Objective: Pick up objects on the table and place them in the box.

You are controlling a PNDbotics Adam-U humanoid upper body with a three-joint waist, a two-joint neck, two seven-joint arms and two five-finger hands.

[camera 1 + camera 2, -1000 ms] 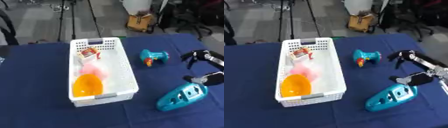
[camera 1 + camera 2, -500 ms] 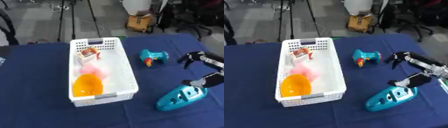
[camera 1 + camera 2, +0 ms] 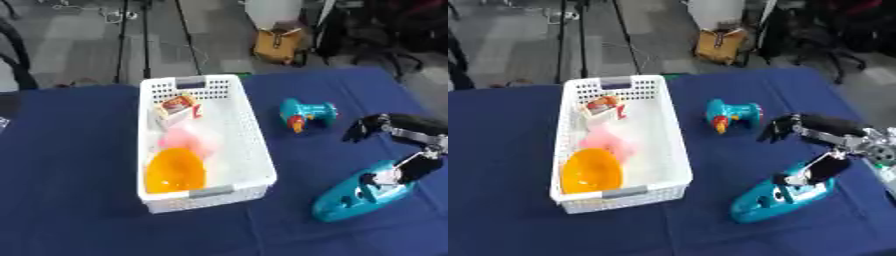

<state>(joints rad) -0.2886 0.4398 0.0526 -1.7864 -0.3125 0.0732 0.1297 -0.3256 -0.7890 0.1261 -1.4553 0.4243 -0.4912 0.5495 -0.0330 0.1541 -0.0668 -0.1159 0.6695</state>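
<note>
A white slotted box [image 3: 249, 150] stands left of centre, holding an orange bowl [image 3: 175, 171], a pink soft thing [image 3: 182, 140] and a small red-and-white carton [image 3: 177, 106]. On the blue cloth to its right lies a small teal toy with an orange tip [image 3: 731, 114]. Nearer me lies a larger teal boat-shaped object [image 3: 782, 195]. My right hand [image 3: 824, 127] comes in from the right edge, open. Its fingers [image 3: 779, 129] point at the small toy, a short way from it. Its thumb [image 3: 820, 171] hangs down onto the top of the large teal object. My left hand does not show.
The blue cloth [image 3: 79, 200] covers the table to every edge. Beyond the far edge are tripod legs [image 3: 131, 35], a brown bag on the floor and dark chairs [image 3: 394, 30] at the back right.
My right hand has reached farther left over the table, its fingers nearer the small teal toy and its thumb lower on the large teal object. The objects have not moved.
</note>
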